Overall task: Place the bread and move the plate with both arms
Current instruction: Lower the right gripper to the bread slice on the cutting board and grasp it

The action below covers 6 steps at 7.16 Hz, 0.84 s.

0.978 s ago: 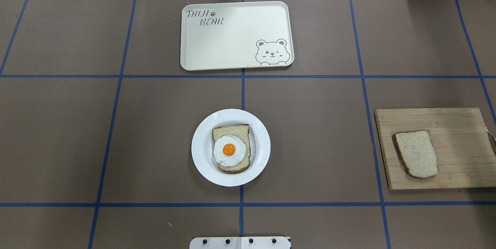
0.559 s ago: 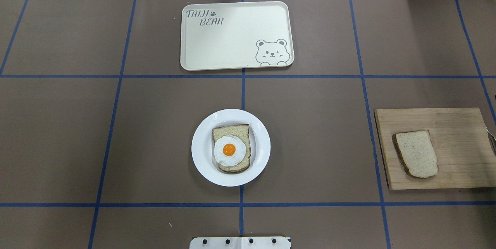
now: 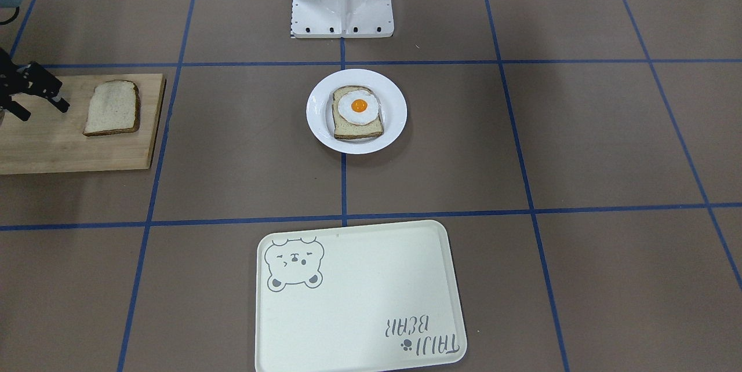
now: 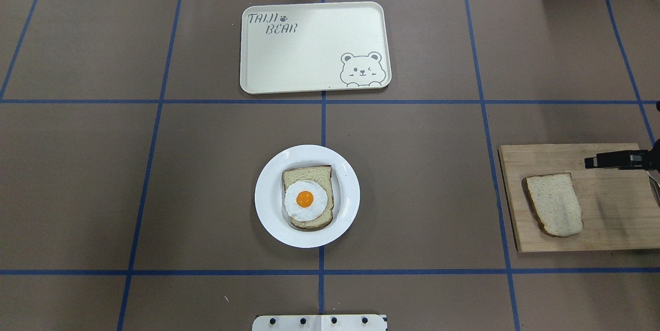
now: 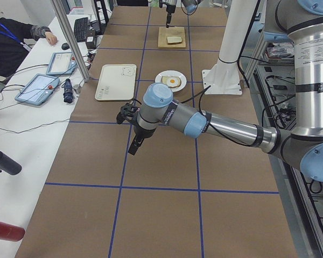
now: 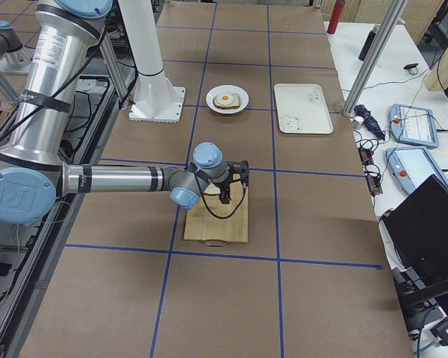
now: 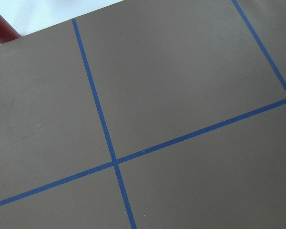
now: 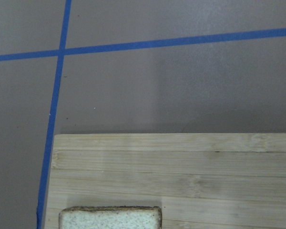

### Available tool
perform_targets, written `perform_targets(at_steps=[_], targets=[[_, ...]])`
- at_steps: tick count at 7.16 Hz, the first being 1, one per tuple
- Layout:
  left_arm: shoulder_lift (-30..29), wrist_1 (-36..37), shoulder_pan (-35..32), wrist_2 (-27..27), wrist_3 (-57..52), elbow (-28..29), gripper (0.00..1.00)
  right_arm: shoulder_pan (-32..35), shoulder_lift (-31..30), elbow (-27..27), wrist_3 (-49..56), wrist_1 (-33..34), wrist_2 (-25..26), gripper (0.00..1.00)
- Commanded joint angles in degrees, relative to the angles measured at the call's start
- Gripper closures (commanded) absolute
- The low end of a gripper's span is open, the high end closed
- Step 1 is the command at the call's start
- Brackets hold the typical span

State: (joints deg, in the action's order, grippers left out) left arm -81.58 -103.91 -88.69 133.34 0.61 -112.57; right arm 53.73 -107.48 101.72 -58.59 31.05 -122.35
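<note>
The bread (image 4: 553, 204) is seen lying flat on the wooden board (image 4: 608, 228), well apart from the plate (image 4: 268, 202), on which an egg-topped slice (image 4: 305, 199) is set. The right gripper (image 3: 44, 112) is held over the board just beside the bread, and its fingers seem to be spread apart with nothing between them. The left gripper (image 5: 133, 149) is spread open.

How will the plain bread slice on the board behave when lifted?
Probably light and soft: the bread slice looks thin and porous, so it may flex or dent when squeezed. It lies flat on the wooden board, so it likely won't roll.
</note>
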Motion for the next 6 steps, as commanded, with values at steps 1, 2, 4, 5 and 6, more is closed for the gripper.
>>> perform_targets(at_steps=[1,2,4,5,6], targets=[[0.2,-1.0,-0.1,0.4,0.0,0.2,0.01,-7.0,-0.5,-2.0,-5.4,-5.2,7.8,0.14],[0.2,-1.1,-0.1,0.4,0.0,0.2,0.01,-7.6,-0.5,-2.1,-5.2,-5.2,8.1,0.25],[0.2,-1.1,-0.2,0.4,0.0,0.1,0.01,-9.9,-0.1,-3.3,-4.7,-5.2,10.9,0.36],[0.2,-1.1,-0.1,0.4,0.0,0.2,0.01,-10.7,0.0,-3.6,-4.4,-5.2,11.9,0.36],[0.2,-1.1,-0.2,0.4,0.0,0.2,0.01,-11.3,0.1,-3.6,-4.4,-5.1,12.6,0.36]])
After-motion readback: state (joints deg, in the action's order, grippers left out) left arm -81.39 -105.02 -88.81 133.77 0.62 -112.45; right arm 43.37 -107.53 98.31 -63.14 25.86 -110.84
